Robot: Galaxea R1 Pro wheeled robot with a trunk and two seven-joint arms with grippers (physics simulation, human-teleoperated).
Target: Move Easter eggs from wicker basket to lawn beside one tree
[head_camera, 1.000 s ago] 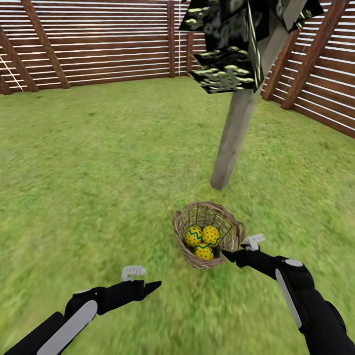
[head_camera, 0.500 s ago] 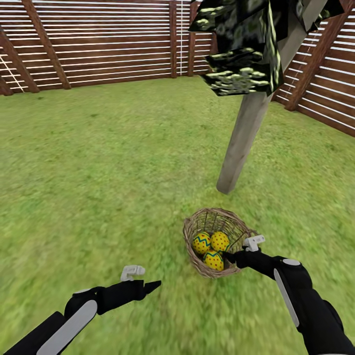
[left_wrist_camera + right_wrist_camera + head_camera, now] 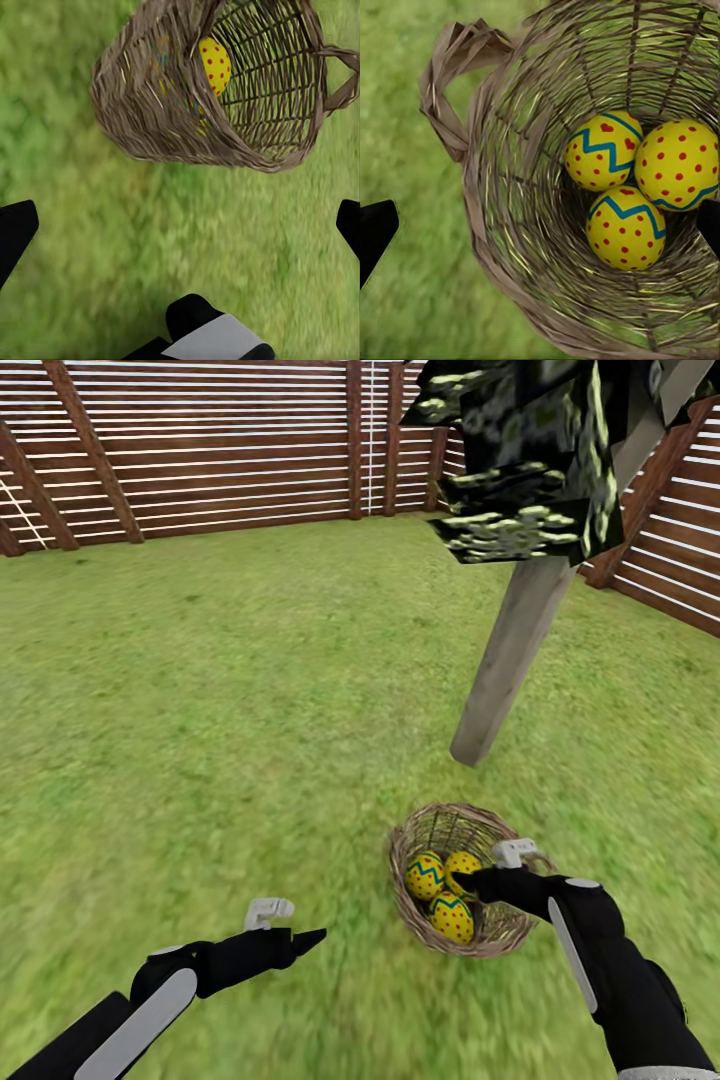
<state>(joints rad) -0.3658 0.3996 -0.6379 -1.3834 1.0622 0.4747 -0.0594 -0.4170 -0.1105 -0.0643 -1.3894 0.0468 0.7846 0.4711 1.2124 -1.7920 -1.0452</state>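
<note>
Three eggs (image 3: 634, 184) sit in a basket (image 3: 420, 838); right gripper (image 3: 466, 881) above them, spread wide, empty; left gripper (image 3: 305, 937) over the lawn, also spread wide, empty.

Open basket mouth (image 3: 415, 838) above the eggs (image 3: 630, 187) (rim all round), bare lawn (image 3: 200, 710) alongside.

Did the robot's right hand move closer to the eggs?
Yes. The right gripper was outside the wicker basket's rim; now it is over it, by the eggs.
</note>
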